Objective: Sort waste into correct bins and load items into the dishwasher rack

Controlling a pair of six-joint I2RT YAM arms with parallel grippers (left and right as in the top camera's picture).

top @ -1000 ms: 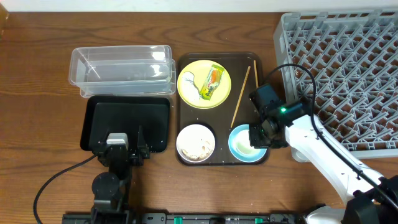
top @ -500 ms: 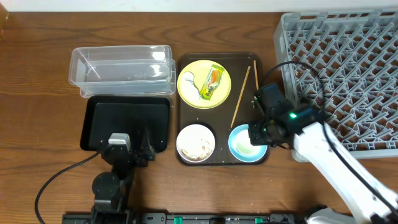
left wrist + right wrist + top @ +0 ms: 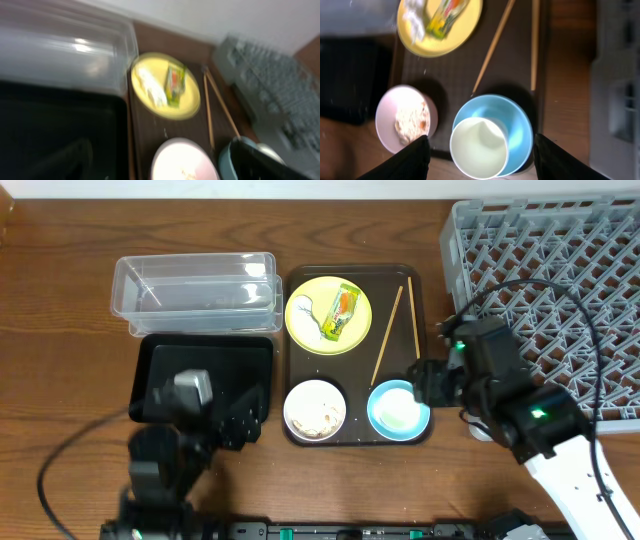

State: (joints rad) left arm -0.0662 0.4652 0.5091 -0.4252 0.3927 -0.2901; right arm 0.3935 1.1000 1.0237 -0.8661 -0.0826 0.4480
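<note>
Your right claw hangs part open and empty over the light-blue bowl; lower straight, pinch its rim, and mind the pale cup nested inside.

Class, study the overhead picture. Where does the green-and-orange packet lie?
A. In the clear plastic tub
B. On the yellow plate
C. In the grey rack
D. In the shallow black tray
B: the green-and-orange packet lies on the yellow plate, next to the crumpled white wrapper.
</note>
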